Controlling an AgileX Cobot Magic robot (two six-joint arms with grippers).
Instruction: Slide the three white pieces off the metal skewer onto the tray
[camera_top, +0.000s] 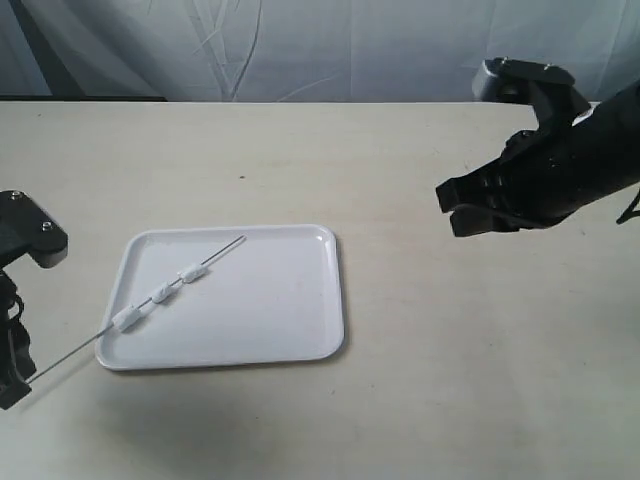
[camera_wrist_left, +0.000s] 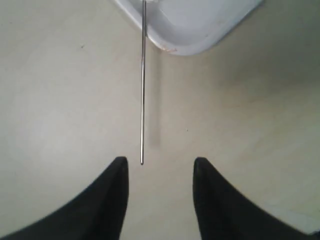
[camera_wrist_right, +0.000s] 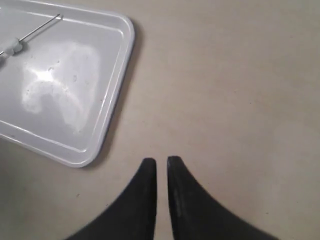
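Nearest to us, the left gripper (camera_wrist_left: 159, 162) has its two black fingers spread wide. The bare tip of the thin grey metal skewer (camera_wrist_left: 142, 90) lies just inside the gap, closer to one finger and touched by neither. We judge the step in hand to be the approach for the grasp: nothing has been slid off yet. The next move calls for a small advance along the rod and then a firm close on it, since so thin a rod could slip or roll out of a loose pinch.

The skewer's long axis runs diagonally. From that near end over the pale table (camera_top: 450, 350) it crosses the near-left corner of the flat white rectangular tray (camera_top: 290, 300) and points away to the right, ending inside the tray. This free end may sit slightly off the table, though we cannot be sure. The three small white soft pieces (camera_top: 160, 294) are strung along its middle, over the tray.

Farthest off, the right gripper (camera_wrist_right: 161, 161) hangs over bare table, well apart from the tray, with its jaws almost together and holding nothing.
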